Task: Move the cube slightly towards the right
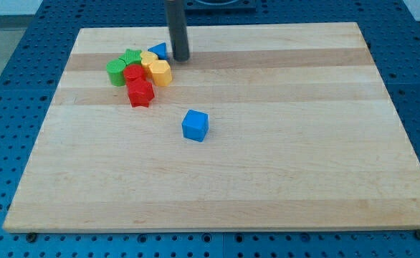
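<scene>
A pale wooden board point(267, 179) lies on a blue perforated bench point(24, 86), and most of its surface is bare. The blocks are bunched near the view's top left: a green block point(116, 72) and a second green block point(131, 56) behind it, a red block point(133, 72), a red star-like block point(140, 92) at the cluster's lower edge, and two yellow blocks point(150, 61) point(161, 73), all touching or nearly so. A blue triangular block point(158, 51) sits at the cluster's upper right, just beside my tip point(179, 59), which rests on the board at that block's right. I carry no jaws or fingers, only the plain rod, so nothing is gripped or held. The blue cube point(195, 125) stands alone, well apart from the cluster, towards the view's bottom and slightly to the right of my tip. I judge that isolation helpful: a push on it should disturb nothing else. Since it must go slightly right, I would need to bring my tip round to the cube's left face first, passing clear of the red star-like block, then nudge briefly; a long stroke would overshoot.
</scene>
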Available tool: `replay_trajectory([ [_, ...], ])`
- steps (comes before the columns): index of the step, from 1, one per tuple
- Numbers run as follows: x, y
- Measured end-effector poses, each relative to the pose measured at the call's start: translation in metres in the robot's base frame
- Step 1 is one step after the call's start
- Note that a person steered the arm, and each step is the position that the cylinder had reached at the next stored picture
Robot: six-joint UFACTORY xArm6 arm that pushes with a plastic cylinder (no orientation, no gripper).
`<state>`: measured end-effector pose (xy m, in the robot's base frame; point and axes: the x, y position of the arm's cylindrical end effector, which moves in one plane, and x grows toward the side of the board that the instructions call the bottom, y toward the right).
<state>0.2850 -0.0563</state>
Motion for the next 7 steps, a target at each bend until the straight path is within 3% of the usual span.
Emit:
replay_trajectory([
  [1,0.02,0.07],
  [2,0.082,0.12],
  [3,0.166,0.112],
  [5,0.228,-0.022],
  [6,0.231,-0.079],
  [7,0.198,-0.072],
])
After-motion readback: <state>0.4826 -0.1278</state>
